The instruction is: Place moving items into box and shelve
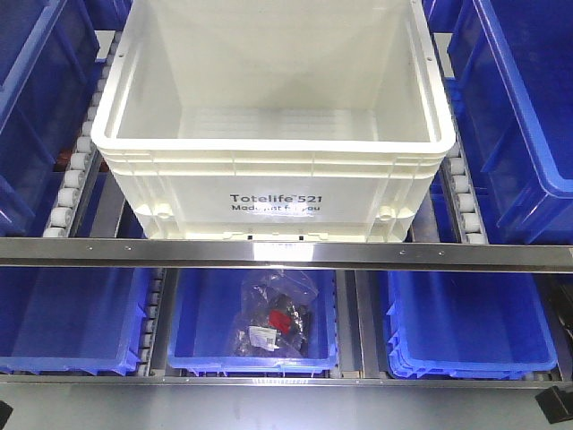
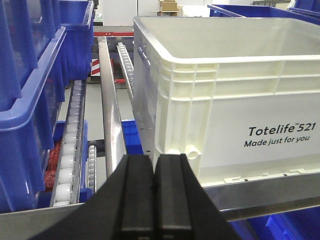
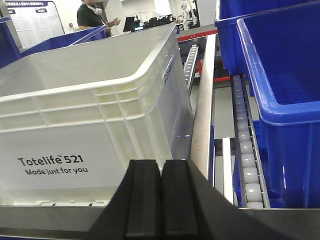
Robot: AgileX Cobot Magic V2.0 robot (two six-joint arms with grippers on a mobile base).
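The box (image 1: 269, 134) sits empty on the upper shelf tier, its printed wall facing the robot and its front edge at the metal rail (image 1: 286, 254). The box lies straight ahead of both arms and between them: the left gripper (image 2: 153, 200) faces its front-left corner, the right gripper (image 3: 161, 200) its front-right corner. Neither arm is clearly nearer. Both grippers are clenched with pads together, holding nothing. Roller tracks (image 2: 70, 150) flank the box, with blue bins (image 1: 519, 107) on either side. On the tier below, a bagged item (image 1: 276, 318) rests in the middle blue bin. A person (image 3: 95, 17) stands in the background.
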